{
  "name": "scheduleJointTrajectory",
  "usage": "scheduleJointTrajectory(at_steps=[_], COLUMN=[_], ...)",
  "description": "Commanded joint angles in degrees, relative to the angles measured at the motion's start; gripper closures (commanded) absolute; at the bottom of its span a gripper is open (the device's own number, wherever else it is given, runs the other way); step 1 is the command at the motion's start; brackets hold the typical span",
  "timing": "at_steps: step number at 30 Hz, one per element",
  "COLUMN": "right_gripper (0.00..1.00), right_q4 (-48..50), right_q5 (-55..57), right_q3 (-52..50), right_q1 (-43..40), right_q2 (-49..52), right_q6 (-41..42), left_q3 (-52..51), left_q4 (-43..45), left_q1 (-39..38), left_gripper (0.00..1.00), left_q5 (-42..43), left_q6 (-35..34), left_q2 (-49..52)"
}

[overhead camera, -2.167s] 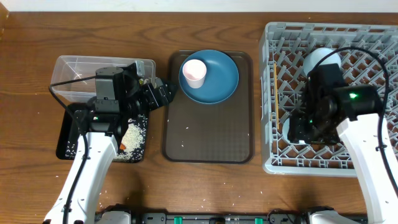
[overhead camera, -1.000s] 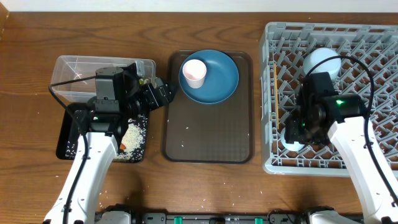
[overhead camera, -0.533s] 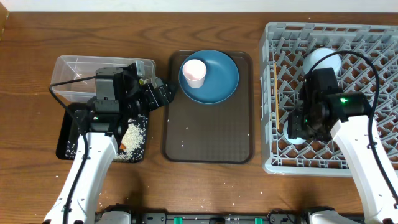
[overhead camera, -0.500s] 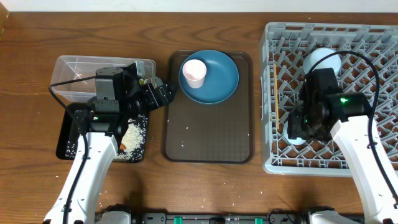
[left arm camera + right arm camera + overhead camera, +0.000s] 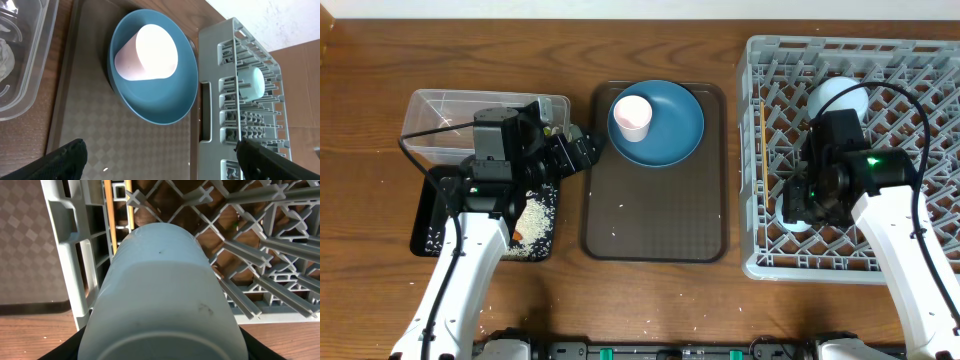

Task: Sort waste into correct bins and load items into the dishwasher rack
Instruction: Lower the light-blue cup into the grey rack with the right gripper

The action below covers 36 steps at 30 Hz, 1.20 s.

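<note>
My right hand (image 5: 806,206) pinches the small light blue cup (image 5: 160,290) by its sides, low in the dishwasher rack (image 5: 752,150) near its left wall. It looks light, stiff and smooth, probably slippery, so mid-body suits. My left hand (image 5: 578,150) is spread, empty.

Bench (image 5: 360,120): dark brown wood, grain running left to right, filling the overhead view. Standing directly on it, from left to right:

- Clear plastic box (image 5: 425,97), rectangular, far left toward the back.
- Shallow black tray (image 5: 423,238), immediately in front of the box; whether the two touch cannot be told.
- Dark brown serving tray (image 5: 655,215), rectangular with rounded corners, at centre, just beside the box.
- Grey lattice rack (image 5: 752,150), large and square, at the right, near the serving tray but apart from it.

Small white specks (image 5: 490,290) are scattered in the black tray at front left.
</note>
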Motion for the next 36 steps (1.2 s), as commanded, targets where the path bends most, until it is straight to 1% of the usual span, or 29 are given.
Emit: scheduleJointTrajectory(at_steps=[1, 17, 23, 28, 30, 31, 33, 35, 36], right_gripper=[0.70, 0.69, 0.67, 0.62, 0.56, 0.50, 0.48, 0.43, 0.43], right_q4=[0.3, 3.3, 3.3, 3.3, 3.3, 3.3, 3.2, 3.3, 3.3], right_q5=[0.4, 0.3, -1.4, -1.3, -1.3, -1.4, -1.4, -1.4, -1.4], right_q3=[0.9, -2.4, -2.9, -2.9, -2.9, -2.9, -2.9, -2.9, -2.9], right_q1=[0.1, 0.2, 0.2, 0.2, 0.2, 0.2, 0.2, 0.2, 0.2], right_q2=[-0.3, -0.2, -0.1, -0.1, -0.1, -0.1, -0.1, -0.1, -0.1], right_q6=[-0.8, -0.8, -0.8, -0.8, -0.8, -0.8, -0.8, -0.8, -0.8], left_q3=[0.8, 0.8, 0.8, 0.8, 0.8, 0.8, 0.8, 0.8, 0.8], left_q4=[-0.1, -0.1, -0.1, -0.1, -0.1, -0.1, -0.1, -0.1, -0.1], left_q1=[0.2, 0.2, 0.2, 0.2, 0.2, 0.2, 0.2, 0.2, 0.2], left_gripper=[0.03, 0.03, 0.03, 0.03, 0.03, 0.03, 0.03, 0.03, 0.03], left_q5=[-0.7, -0.7, -0.7, -0.7, -0.7, -0.7, -0.7, -0.7, -0.7], left_q6=[1.0, 1.0, 1.0, 1.0, 1.0, 1.0, 1.0, 1.0, 1.0], left_q2=[0.0, 0.0, 0.0, 0.0, 0.0, 0.0, 0.0, 0.0, 0.0])
